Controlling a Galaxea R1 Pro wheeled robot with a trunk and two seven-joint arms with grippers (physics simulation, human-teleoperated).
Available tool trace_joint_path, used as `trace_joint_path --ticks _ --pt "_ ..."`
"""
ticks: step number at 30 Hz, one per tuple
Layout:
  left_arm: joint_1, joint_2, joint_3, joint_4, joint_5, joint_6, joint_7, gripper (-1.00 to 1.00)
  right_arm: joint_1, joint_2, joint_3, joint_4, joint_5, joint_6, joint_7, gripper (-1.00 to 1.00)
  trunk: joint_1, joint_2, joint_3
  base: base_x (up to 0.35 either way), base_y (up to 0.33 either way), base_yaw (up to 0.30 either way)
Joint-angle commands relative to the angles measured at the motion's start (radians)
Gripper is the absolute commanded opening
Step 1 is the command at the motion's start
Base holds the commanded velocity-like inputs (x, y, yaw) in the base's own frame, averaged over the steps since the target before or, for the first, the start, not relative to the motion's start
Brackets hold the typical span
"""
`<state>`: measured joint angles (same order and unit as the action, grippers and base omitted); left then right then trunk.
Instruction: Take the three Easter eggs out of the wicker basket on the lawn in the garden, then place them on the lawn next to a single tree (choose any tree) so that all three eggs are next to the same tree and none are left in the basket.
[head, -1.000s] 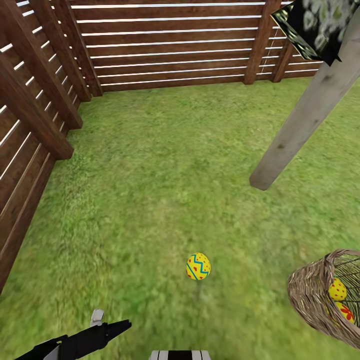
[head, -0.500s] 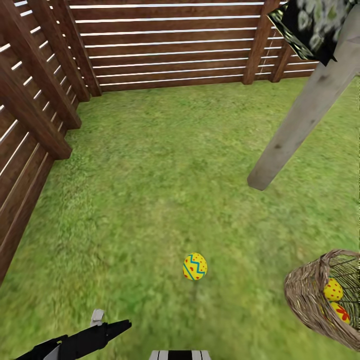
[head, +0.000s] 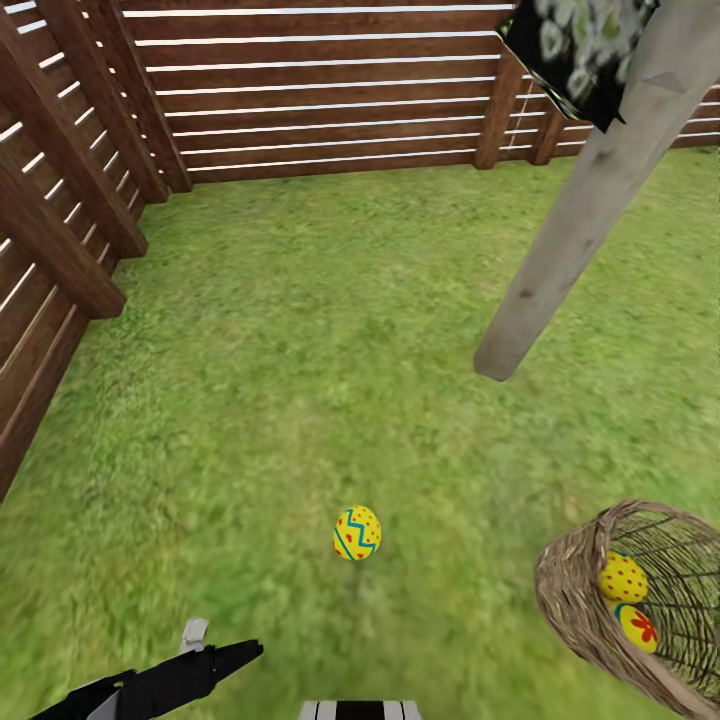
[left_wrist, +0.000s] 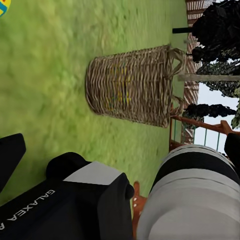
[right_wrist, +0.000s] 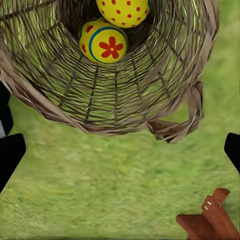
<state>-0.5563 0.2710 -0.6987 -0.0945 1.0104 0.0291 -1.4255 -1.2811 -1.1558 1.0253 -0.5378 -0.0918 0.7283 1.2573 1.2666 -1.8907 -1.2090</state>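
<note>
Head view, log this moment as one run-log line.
yellow painted egg: on green lawn, apart from grey-brown tree trunk | woven tan wicker basket: holds two yellow eggs | right gripper: open, over basket

Bright green lawn (head: 300, 330), one yellow zigzag egg (head: 357, 532) lying loose on it just ahead of the left gripper (head: 215, 650), wicker basket (head: 580, 590) resting farther right, grey-brown tree trunk (head: 560, 250) rooted beyond.
</note>
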Motion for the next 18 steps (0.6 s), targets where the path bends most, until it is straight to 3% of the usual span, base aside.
trace_joint_path --ticks 1,5,11,18 --pt "-0.001 0.001 -0.008 -0.001 0.008 0.003 -0.003 1.00 -0.003 -0.001 0.011 -0.001 -0.009 0.008 0.004 1.00 0.000 0.000 -0.001 0.000 -0.228 0.000" --pt "-0.001 0.001 -0.008 0.000 0.008 0.003 -0.003 1.00 -0.003 0.011 0.043 -0.002 -0.011 0.008 0.048 1.00 0.000 0.000 -0.001 0.000 -0.115 0.000" --pt "-0.001 0.001 -0.008 0.000 0.008 0.003 -0.003 1.00 -0.003 0.035 0.057 -0.003 -0.011 0.009 0.099 1.00 0.000 0.000 -0.001 0.000 -0.021 0.000" --pt "-0.001 0.002 -0.008 0.000 0.008 0.006 -0.003 1.00 -0.003 0.086 0.059 -0.001 -0.012 0.014 0.109 1.00 0.004 -0.007 -0.004 0.000 -0.002 0.000"
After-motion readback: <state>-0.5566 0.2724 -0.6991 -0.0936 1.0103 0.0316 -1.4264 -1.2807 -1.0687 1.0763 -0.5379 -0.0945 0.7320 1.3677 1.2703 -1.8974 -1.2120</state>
